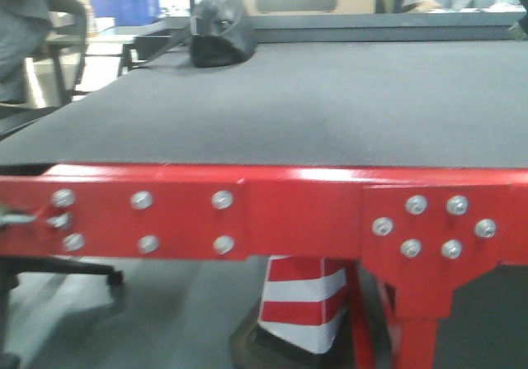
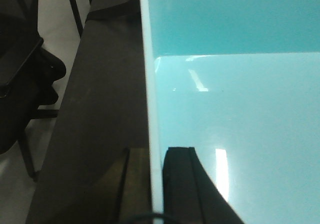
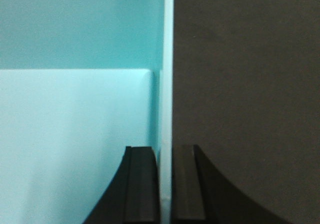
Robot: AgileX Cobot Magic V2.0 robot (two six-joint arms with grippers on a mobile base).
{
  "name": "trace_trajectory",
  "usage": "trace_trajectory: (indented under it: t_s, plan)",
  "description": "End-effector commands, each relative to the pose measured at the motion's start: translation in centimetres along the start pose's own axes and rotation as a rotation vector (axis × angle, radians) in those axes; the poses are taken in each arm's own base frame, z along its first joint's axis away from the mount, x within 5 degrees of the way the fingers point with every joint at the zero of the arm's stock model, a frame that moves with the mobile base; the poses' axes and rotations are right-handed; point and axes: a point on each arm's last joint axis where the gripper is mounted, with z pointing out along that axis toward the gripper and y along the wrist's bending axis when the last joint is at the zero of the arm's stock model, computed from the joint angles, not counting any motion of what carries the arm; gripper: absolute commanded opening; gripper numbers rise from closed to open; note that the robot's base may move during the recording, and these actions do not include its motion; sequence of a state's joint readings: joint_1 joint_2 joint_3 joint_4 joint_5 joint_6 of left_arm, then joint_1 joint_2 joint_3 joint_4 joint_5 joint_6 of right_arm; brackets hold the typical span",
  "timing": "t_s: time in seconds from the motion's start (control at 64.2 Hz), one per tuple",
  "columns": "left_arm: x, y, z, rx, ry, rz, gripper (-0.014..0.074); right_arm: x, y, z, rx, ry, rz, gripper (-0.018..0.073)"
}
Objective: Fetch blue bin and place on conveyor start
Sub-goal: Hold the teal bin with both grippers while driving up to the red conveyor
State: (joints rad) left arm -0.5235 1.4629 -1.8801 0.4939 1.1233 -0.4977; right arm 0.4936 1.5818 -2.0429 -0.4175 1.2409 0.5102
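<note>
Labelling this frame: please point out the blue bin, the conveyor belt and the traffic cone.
blue bin point(image 3: 75, 134): right wrist view, pale inner surface.
conveyor belt point(image 1: 289, 105): front view, bare belt top.
traffic cone point(image 1: 301, 303): front view, striped side.

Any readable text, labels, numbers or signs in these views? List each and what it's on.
None readable in any view.
The red panel: bolts only, no marking.
The belt: plain.
The bin: plain walls in both wrist views.
The cone: red and white stripes, no lettering.
The crate in the background: too blurred to tell.
</note>
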Motion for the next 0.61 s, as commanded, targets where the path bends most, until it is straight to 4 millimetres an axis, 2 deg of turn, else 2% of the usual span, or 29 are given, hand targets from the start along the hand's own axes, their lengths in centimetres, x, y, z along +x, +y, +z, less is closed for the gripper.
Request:
trace_trajectory:
  t_s: [0.0, 0.592]
  plan:
    - [-0.57, -0.36, -0.71, 0.045, -0.056, -0.002, -0.0111, -0.60, 0.15, -0.74, -0.029, -0.060, -0.001, -0.0166]
    - [-0.57, -0.36, -0.71, 0.045, -0.056, -0.002, -0.0111, -0.60, 0.15, -0.74, -0.029, -0.060, -0.001, -0.0166]
